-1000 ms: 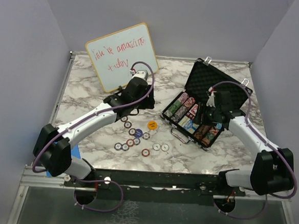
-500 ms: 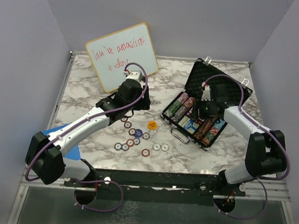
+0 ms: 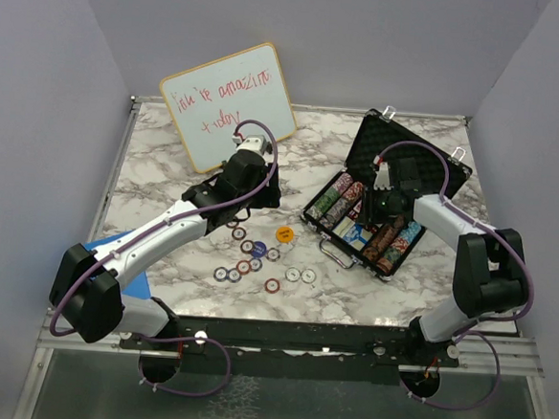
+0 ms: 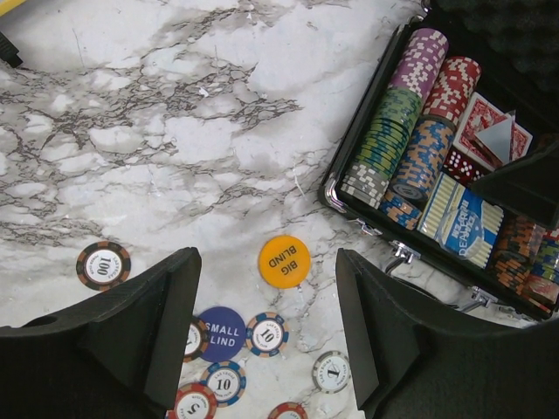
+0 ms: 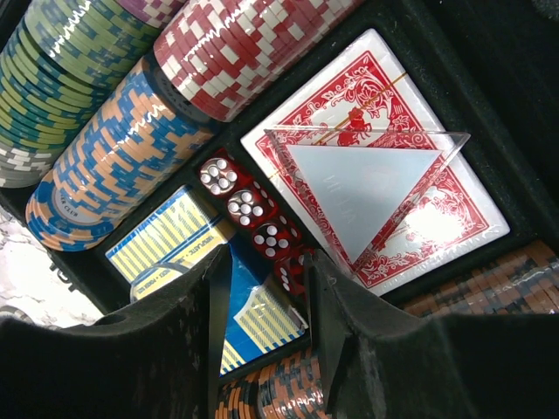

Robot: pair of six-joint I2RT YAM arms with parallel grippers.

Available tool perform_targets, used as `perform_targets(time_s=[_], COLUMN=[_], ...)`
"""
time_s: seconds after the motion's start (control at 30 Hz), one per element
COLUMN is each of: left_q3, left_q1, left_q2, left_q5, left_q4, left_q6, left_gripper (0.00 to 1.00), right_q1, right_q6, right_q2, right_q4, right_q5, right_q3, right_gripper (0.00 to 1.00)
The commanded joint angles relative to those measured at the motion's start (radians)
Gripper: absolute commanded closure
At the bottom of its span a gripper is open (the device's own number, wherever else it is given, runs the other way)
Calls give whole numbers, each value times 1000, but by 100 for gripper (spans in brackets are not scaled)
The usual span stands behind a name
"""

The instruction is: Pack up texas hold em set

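Note:
The black briefcase (image 3: 419, 160) lies open at the right, with rows of poker chips (image 3: 336, 202) in its foam. My right gripper (image 3: 375, 210) is down inside it. Its jaws (image 5: 268, 288) stand a narrow gap apart over a blue-yellow card box (image 5: 188, 240). The end of a row of red dice (image 5: 253, 214) lies beside the right finger, next to a red card deck (image 5: 410, 205). My left gripper (image 4: 265, 292) hangs open above loose chips (image 4: 266, 334) and the orange-yellow disc (image 4: 284, 260), holding nothing. On the table these lie left of the case (image 3: 247, 262).
A wood-framed whiteboard (image 3: 227, 105) leans at the back left. A blue "SMALL BLIND" disc (image 4: 221, 333) lies among the loose chips. A clear triangular piece (image 5: 358, 188) rests on the red deck. Something flat and blue (image 3: 143, 282) lies by the left arm's base.
My right gripper has moved left and deeper into the case, and its jaws have narrowed. My left arm shifted slightly left, its jaws still wide.

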Motion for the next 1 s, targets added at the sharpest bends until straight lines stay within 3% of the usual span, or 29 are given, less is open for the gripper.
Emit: perform_targets(time_s=[0.0, 0.3, 0.47, 0.6, 0.73, 0.97], left_q3=[-16, -24, -23, -22, -22, -25], left_q1=[8, 7, 8, 8, 8, 8], left_q2=[7, 4, 0, -2, -1, 0], left_q5=[-3, -8, -9, -10, -13, -12], left_q4=[6, 6, 6, 6, 6, 6], left_q6=[7, 6, 6, 6, 6, 0], left_gripper=[30, 30, 30, 30, 30, 30], right_q1=[7, 7, 7, 7, 7, 12], right_q6=[-1, 9, 19, 33, 74, 274], right_q2=[32, 45, -21, -96, -131, -164], right_q4=[10, -4, -4, -2, -15, -27], right_q5=[17, 55, 73, 71, 104, 145], right_q3=[2, 7, 21, 20, 9, -53], right_gripper=[55, 46, 39, 39, 47, 74])
